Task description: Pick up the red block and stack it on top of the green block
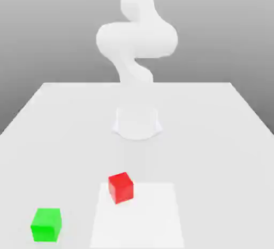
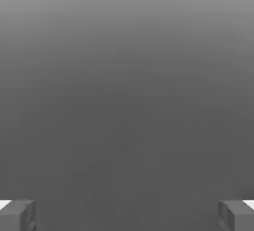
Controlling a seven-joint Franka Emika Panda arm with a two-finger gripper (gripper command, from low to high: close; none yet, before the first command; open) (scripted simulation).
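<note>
Red block (image 1: 120, 187) turned askew, green block (image 1: 46, 224) apart, claw (image 2: 127, 215) spread

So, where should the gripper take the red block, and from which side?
Probably from above, closing the open gripper on two opposite vertical faces of the red block. It is a small cube lying flat, turned slightly askew, with free space all around.

arm (image 1: 136, 34) cut off by the exterior view's upper edge, claw (image 2: 127, 215) fingertips (image 2: 17, 215) cropped at the hand view's corners, surface (image 1: 214, 135) running past the exterior view's edges
</note>
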